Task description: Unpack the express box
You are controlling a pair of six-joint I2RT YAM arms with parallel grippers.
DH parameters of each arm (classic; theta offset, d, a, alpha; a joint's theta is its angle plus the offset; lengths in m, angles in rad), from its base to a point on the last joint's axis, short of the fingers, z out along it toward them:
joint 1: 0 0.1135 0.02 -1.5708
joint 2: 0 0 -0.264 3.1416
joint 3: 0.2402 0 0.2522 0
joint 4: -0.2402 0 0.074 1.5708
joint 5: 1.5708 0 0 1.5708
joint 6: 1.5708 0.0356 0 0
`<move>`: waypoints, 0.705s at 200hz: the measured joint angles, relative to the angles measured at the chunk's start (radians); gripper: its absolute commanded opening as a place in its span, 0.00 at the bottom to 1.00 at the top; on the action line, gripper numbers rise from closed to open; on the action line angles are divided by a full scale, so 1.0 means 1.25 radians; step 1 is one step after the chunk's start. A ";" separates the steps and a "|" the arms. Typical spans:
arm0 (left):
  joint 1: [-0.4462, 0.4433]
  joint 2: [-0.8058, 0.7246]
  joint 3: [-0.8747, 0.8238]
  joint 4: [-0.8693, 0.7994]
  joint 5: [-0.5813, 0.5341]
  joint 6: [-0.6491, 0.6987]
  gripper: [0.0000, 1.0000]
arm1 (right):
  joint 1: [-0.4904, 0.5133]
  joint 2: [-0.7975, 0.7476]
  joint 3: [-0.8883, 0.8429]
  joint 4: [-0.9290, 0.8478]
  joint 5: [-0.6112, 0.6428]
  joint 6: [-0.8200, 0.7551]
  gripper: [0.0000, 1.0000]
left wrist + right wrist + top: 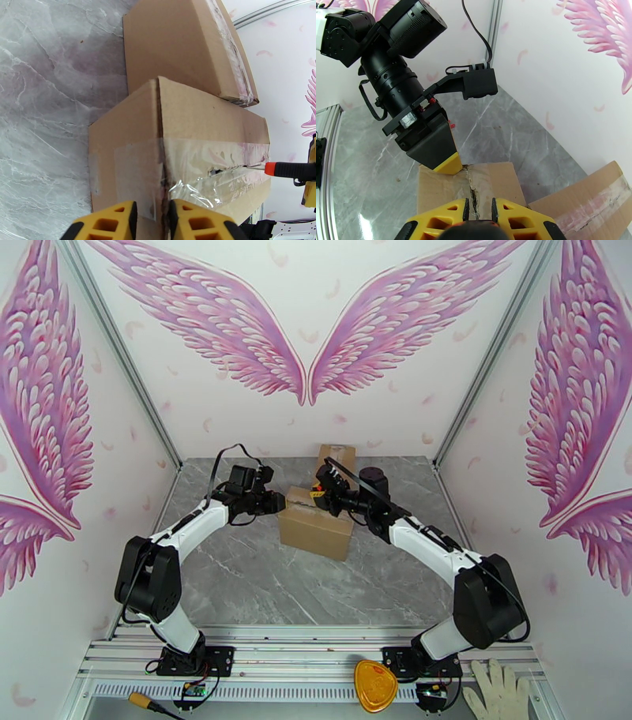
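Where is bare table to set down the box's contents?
Bare table between the taped box and the arm bases. Crowded: left pincer and right pincer, gripping a red-tipped tool, at the box top; second box behind.

Both arms rise from their bases at the near table edge, fold at high elbows and reach forward and inward, so the two wrists face each other over mid-table. The left arm (189, 528) stretches its white forearm right; the left end effector (152, 209) has its yellow fingers (106, 223) a narrow gap apart, and whether they pinch anything cannot be told. The right arm (426, 544) mirrors it, forearm angled left. The right end effector (478, 205) is clamped on the black handle of a cutter (294, 169).
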 measured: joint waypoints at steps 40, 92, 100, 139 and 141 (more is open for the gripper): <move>0.000 0.009 0.010 -0.003 0.005 0.002 0.29 | -0.004 -0.005 -0.005 -0.003 0.004 0.000 0.00; 0.000 0.020 0.022 -0.003 0.012 0.002 0.28 | -0.008 -0.014 -0.013 -0.008 0.012 -0.003 0.00; 0.000 0.022 0.024 -0.003 0.013 0.002 0.27 | -0.009 -0.017 -0.015 -0.008 0.012 -0.005 0.00; -0.001 0.026 0.027 -0.002 0.015 0.002 0.27 | -0.016 -0.032 -0.020 -0.017 0.013 -0.012 0.00; -0.001 0.026 0.027 -0.003 0.014 0.002 0.27 | -0.016 -0.033 -0.021 -0.019 0.014 -0.012 0.00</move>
